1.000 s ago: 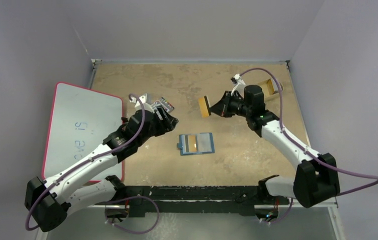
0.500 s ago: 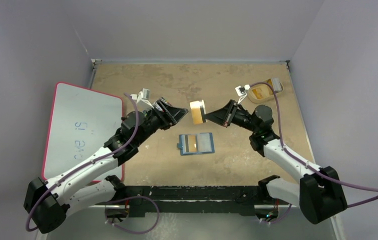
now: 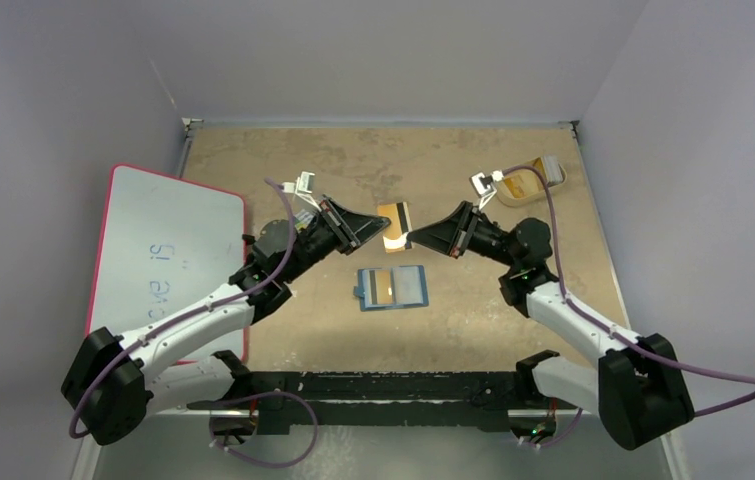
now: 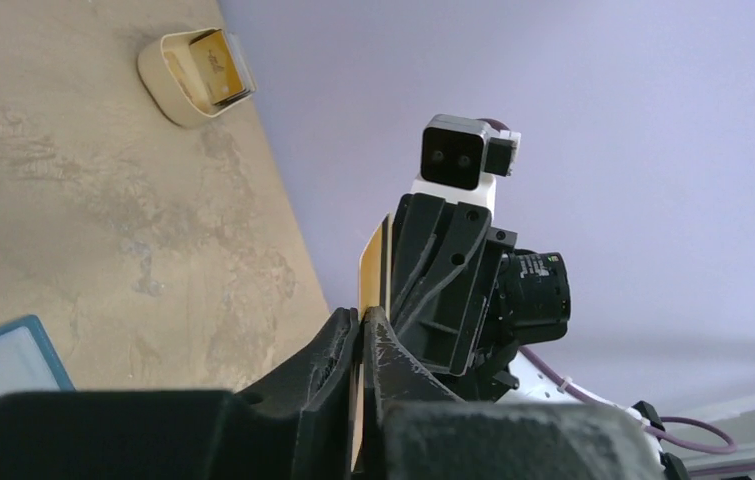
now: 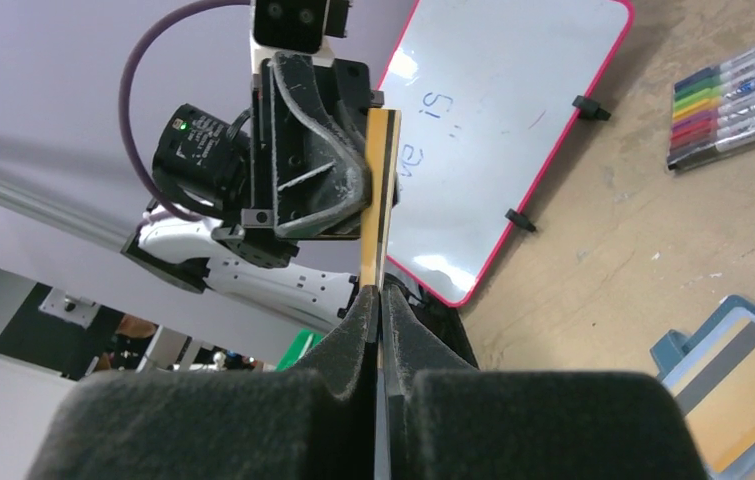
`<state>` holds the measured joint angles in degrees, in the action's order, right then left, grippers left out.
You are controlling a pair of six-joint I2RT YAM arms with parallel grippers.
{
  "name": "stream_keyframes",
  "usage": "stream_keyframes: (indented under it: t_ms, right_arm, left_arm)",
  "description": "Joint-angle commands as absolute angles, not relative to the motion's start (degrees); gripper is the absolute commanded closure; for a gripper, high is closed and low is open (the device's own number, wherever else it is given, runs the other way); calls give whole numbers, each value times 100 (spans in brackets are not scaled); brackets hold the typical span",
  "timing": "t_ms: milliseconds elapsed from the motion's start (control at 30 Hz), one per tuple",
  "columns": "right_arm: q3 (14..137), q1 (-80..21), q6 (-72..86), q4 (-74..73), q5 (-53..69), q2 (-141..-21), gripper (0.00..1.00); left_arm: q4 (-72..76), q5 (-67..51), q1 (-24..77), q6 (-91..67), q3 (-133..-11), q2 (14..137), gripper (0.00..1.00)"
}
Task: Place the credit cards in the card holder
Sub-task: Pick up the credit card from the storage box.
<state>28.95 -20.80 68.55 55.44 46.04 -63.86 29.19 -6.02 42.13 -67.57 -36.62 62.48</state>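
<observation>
My right claw and left claw both clench one credit card at opposite ends, mid-air over mid-surface beyond the card holder; reads light, stiff, slick, so pinch faces near an edge.

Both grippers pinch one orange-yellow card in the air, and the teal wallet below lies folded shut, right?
No. The teal-blue bifold wallet lies open on the table, as the top view shows. The left gripper and right gripper do both pinch the thin orange-yellow card in the air.
</observation>
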Motion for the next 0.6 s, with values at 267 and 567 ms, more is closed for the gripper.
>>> stream_keyframes:
  t_ms: [267, 567]
  right_arm:
    - [3396, -2095, 4632, 2801, 3959, -6191, 62]
    - [3294, -2100, 3559, 1364, 2764, -6704, 50]
  left_arm:
    - [1762, -147, 4219, -6359, -3749, 6228, 100]
    - [1691, -555, 4217, -6287, -3461, 7350, 100]
